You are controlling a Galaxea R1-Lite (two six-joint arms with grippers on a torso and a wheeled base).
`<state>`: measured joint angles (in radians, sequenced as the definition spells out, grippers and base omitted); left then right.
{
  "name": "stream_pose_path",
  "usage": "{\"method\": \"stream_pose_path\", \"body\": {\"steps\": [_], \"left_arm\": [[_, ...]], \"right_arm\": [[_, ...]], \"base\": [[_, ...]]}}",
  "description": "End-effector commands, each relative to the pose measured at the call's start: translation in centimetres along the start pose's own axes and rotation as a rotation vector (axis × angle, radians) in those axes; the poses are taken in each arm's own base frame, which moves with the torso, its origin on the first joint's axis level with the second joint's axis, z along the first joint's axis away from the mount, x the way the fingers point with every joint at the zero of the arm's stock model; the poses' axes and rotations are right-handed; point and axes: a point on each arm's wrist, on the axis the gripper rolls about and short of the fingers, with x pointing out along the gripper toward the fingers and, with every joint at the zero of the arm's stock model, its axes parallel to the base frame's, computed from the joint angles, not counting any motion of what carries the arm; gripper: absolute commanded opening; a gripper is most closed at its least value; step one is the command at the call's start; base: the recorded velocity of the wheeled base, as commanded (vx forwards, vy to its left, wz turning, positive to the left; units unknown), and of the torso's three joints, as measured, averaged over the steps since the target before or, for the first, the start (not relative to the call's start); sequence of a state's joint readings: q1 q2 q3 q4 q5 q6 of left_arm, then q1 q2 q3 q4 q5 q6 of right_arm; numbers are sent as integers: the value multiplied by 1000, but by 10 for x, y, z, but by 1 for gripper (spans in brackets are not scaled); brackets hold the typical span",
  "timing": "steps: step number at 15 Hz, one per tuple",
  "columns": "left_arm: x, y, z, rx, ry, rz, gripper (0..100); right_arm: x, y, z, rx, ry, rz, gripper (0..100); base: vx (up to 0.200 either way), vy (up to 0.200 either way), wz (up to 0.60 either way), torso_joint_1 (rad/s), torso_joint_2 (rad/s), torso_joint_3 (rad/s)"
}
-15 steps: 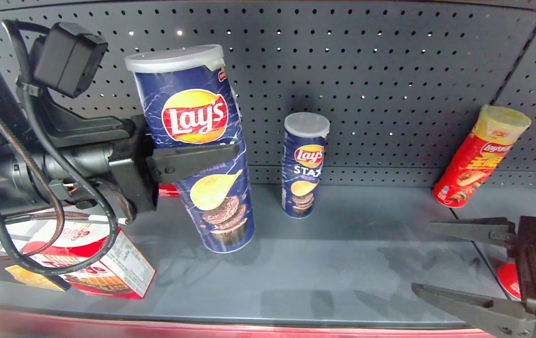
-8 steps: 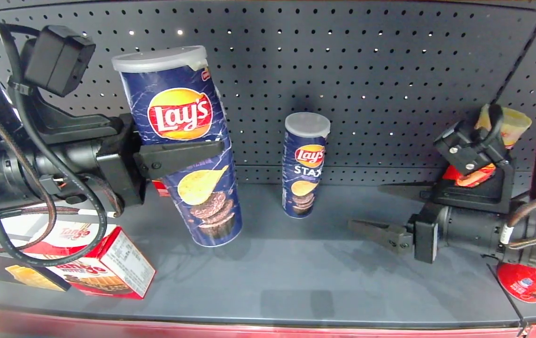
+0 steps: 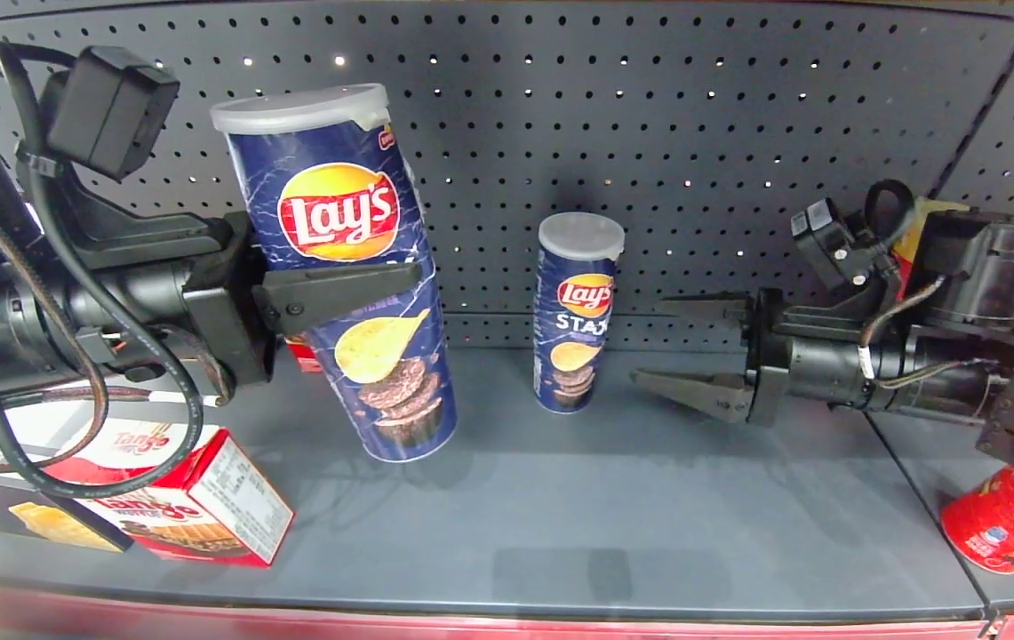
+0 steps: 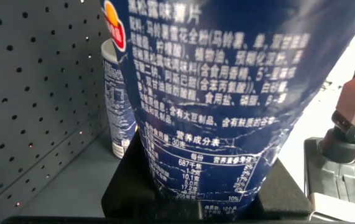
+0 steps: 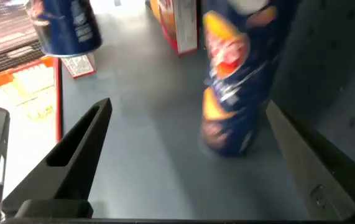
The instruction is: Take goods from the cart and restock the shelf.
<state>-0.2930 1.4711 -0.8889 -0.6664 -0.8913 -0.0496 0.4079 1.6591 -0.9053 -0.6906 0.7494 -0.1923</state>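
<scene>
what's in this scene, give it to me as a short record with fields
left gripper: shut on the big blue can
big blue can: tilted, lid on, base low over the shelf
right gripper: open, level, pointing at the small blue can, not touching it
small blue can: upright near the pegboard, lid on
box: front left of the shelf
red can: front right, partly behind the right arm

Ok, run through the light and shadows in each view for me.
Head view: soft shadows on the shelf beside the big can, bright dots through the back panel. Left wrist view: the big can's label dim against bright light behind. Right wrist view: washed-out brightness beyond the shelf edge.
</scene>
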Motion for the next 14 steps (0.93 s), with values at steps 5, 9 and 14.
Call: {"method": "stream_pose_path", "body": {"steps": [5,9,14], "left_arm": [[1,1,0,-4,0,-2,0],[0,1,-1,-5,1,0,0],[2,3,-3,-12,-2,-3,0]], "right_arm": [[30,-48,-16,-54,-23,60,100],[44,-58,-22,-67,-32,93,100],[55,-67,-34,-53,-20,102,100]], "base": [[0,0,0,0,0,0],[0,0,0,0,0,0],[0,0,0,0,0,0]]}}
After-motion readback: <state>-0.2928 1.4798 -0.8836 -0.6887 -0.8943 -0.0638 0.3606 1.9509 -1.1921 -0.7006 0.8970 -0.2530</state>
